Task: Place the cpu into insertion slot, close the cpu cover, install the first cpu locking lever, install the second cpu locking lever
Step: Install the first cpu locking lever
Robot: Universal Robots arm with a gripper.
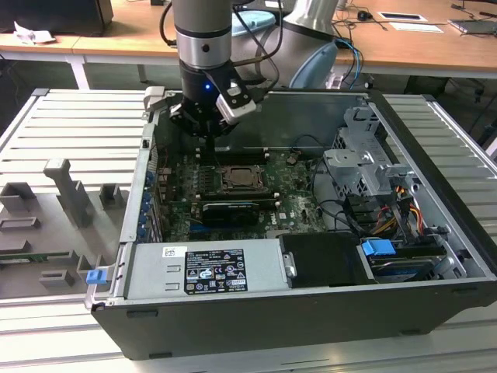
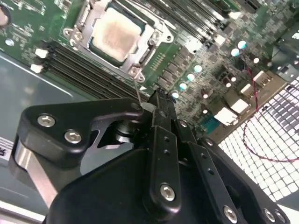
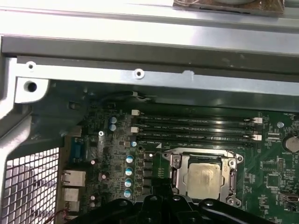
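Cpu [image 3: 204, 179]: seated in the insertion slot, with the cpu cover [image 3: 230, 173] lowered over it. Gripper [image 2: 156, 99]: fingers drawn together at a thin locking lever [image 2: 136, 88] by the socket corner; a grip cannot be confirmed. First-lever step is judged in hand; precise pressing and hooking is called for.

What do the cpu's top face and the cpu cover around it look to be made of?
The cpu: its face looks like metal, matte silvery-beige with a dull sheen and faint smudges. The cpu cover: thin bare metal, probably stamped steel, a brighter silver with sharp glints along its edges. The look alone does not settle the exact alloys.
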